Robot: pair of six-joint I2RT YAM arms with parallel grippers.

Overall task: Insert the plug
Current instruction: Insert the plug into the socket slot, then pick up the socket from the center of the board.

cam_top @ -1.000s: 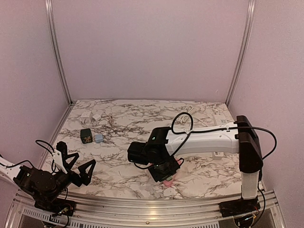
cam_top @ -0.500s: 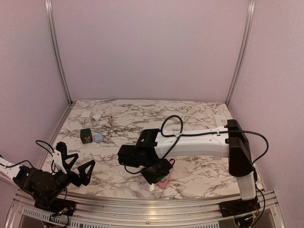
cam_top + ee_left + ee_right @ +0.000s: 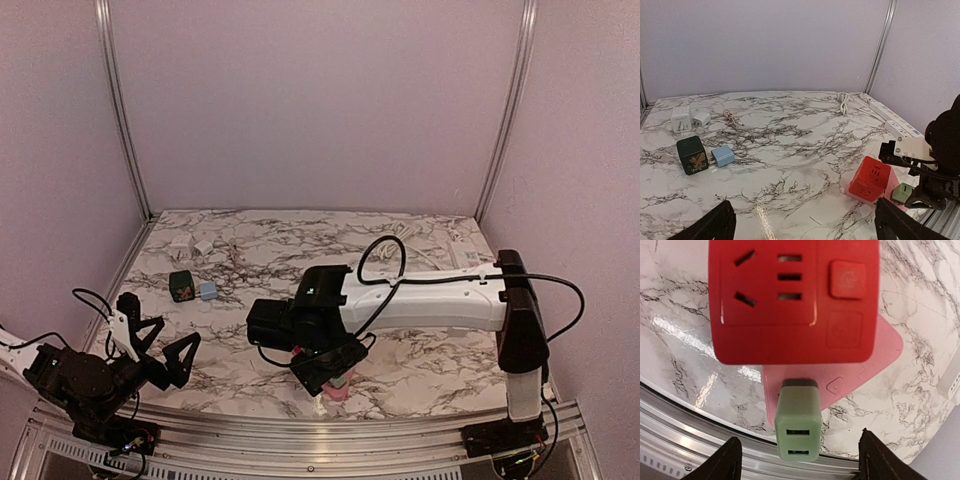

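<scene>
**Plug apart from cube**

Top: right gripper largely covers both. Left gripper is spread wide at 8 o'clock.
Left wrist: plug sits at cube's 4 o'clock.
Right wrist: fingers spread, clear of plug. Its long axis runs 12–6, ports facing 6.

I observe the left arm folded low at the near left corner, its left gripper spread wide. The right arm extends leftward from its upright post, wrist angled down. On the right gripper the jaws stand parted.
</scene>
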